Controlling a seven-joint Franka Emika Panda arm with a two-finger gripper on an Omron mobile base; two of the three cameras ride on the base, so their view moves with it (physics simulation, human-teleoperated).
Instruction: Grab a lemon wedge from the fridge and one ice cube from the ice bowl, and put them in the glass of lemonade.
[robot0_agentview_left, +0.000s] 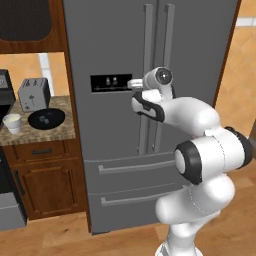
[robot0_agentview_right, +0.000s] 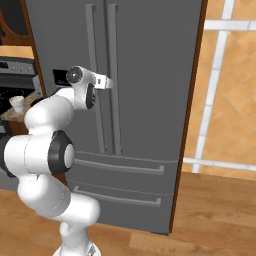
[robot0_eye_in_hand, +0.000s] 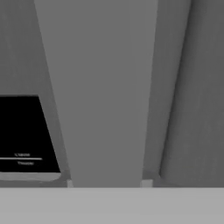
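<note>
- hand view: left door handle (robot0_eye_in_hand: 105, 92) looms dead ahead, dispenser panel (robot0_eye_in_hand: 24, 131) just to its left.
- fridge (robot0_agentview_left: 115, 45) shut, so lemon wedge presumably inside, hidden.
- gripper (robot0_agentview_left: 134, 84) right up at the handle; fingers spread open.
- to do it well: straddle the bar squarely, clamp firmly, then pull along the door's arc, not straight back.
- far left on the counter (robot0_agentview_left: 60, 131): ice bowl (robot0_agentview_left: 46, 119), glass of lemonade (robot0_agentview_left: 12, 123) beside it, toaster (robot0_agentview_left: 33, 93) behind.
</note>
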